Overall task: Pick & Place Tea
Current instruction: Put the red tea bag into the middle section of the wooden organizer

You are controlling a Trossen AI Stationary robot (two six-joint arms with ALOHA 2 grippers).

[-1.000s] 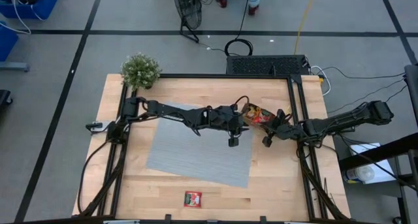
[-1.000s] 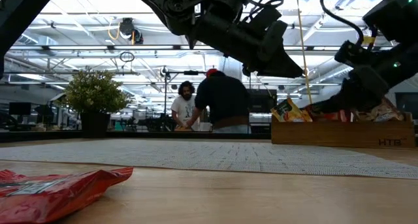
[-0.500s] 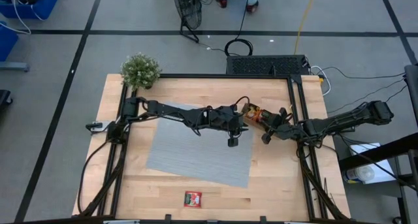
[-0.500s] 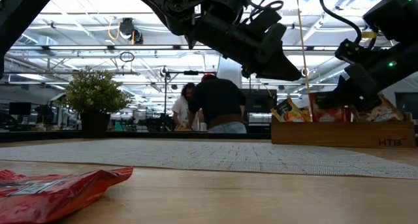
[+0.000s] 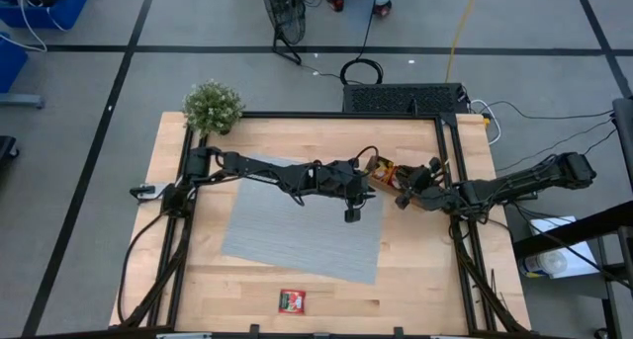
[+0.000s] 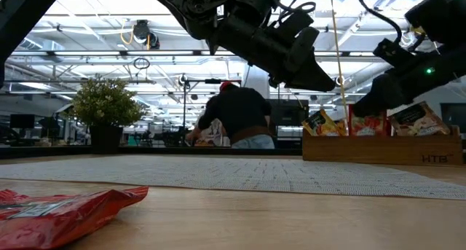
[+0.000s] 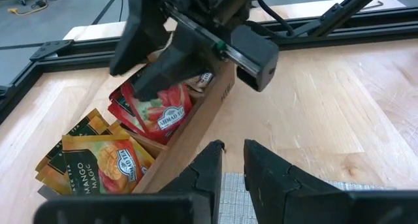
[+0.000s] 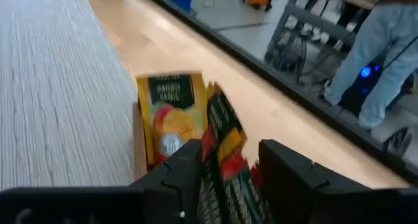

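A brown wooden tray (image 6: 378, 149) at the table's far right holds upright tea sachets: orange-yellow ones (image 7: 98, 165) and red ones (image 7: 163, 110). One red sachet (image 5: 292, 300) lies flat near the front edge, off the grey mat (image 5: 297, 225). My right gripper (image 5: 404, 194) hovers open over the tray, its fingers on either side of the red sachets (image 8: 228, 165). My left gripper (image 5: 352, 212) hangs above the mat's right edge, beside the tray. Its fingers (image 7: 233, 149) are nearly together with nothing between them. My right gripper's fingers (image 7: 153, 74) slant down from the table's right side, close over the top edges of the red sachets standing in the tray. I cannot tell whether they touch them. Nothing hangs from the gripper.
A potted plant (image 5: 213, 107) stands at the far left corner. Black frame rails (image 5: 450, 161) run along the table's sides and far edge. A person (image 6: 237, 119) bends over a bench in the room behind. Bare wood lies in front of the mat.
My right gripper has moved a little toward the table's far edge, over the tray, and has risen slightly. Its fingers have opened.
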